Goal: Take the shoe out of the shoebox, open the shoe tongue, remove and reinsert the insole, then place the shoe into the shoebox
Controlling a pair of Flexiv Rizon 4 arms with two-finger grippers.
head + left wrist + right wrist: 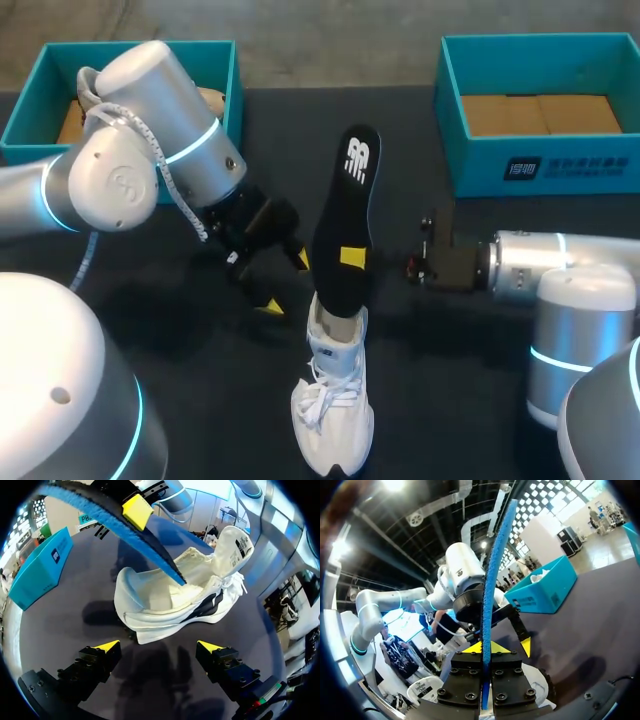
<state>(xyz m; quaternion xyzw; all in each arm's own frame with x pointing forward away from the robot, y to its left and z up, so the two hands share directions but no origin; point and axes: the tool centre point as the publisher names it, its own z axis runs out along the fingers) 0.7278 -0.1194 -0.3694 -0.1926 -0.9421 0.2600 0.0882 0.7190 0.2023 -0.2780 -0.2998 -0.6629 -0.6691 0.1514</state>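
Two teal boxes stand at the far edge of the dark table (455,400), well apart from the white shoe (333,412): the left shoebox (228,75) off beyond its heel to one side, the right shoebox (545,165), with brown card showing on its floor, off to the other. The shoe stands outside both boxes, on its sole, with its toe towards the robot, its laces loose and its tongue (234,544) lifted clear of the opening. Rising out of that opening is the insole (352,190), black on top and blue underneath, tilted up and away from the shoe with only its lower end dipping in at the heel. The right pincer (352,257) is clenched on the insole a little above the shoe's collar; one yellow tip lies flat against the black face, and the right wrist view shows the insole's thin blue edge running straight up between both tips. The left pincer (285,282) hangs just beside the shoe's heel, low over the table, released, its fingers spread wide with only bare table between them and the side of the shoe lying ahead of them, not touching.
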